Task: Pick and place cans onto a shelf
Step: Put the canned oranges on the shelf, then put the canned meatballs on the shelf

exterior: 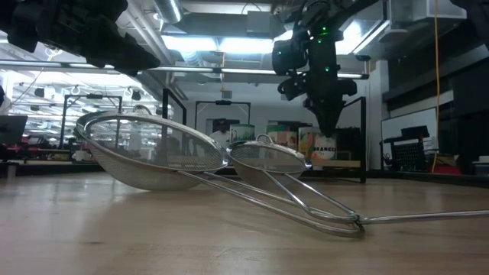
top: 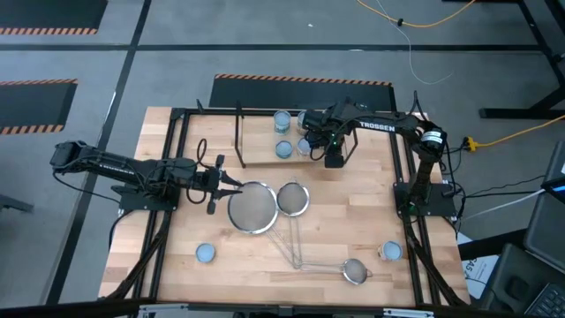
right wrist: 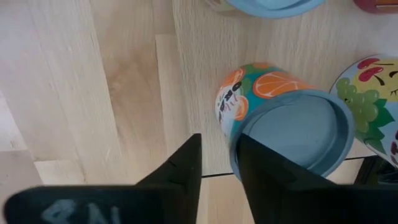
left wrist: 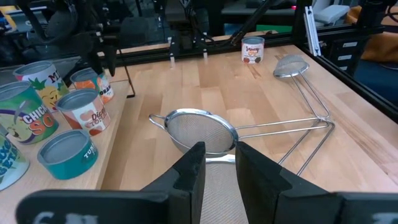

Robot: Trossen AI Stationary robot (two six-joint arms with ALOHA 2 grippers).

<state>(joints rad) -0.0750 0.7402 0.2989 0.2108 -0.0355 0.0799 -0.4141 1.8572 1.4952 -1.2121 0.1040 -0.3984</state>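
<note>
The shelf [top: 252, 161] of thin black rods stands at the table's far middle with several cans on it [top: 282, 148], which also show in the left wrist view [left wrist: 86, 115]. My right gripper [top: 328, 152] is partly open and points down over the shelf's right end. It is right beside an orange-labelled can [right wrist: 292, 127] with a blue-grey top. One can [top: 205, 253] stands near the front left, and another [top: 390, 252] at the front right. My left gripper [top: 221, 183] is partly open and empty, level, just left of the large strainer [top: 252, 209]. My right gripper holds nothing between its fingers. One finger [right wrist: 255, 168] shows over the rim of the orange-labelled can [right wrist: 239, 140]. I cannot tell whether it touches the can. The can stands upright on the wooden board.
Three steel mesh strainers lie mid-table, large [exterior: 149, 153], medium [top: 293, 199] and small [top: 355, 271], their long handles crossing [top: 296, 252]. The black frame [top: 168, 168] edges the table.
</note>
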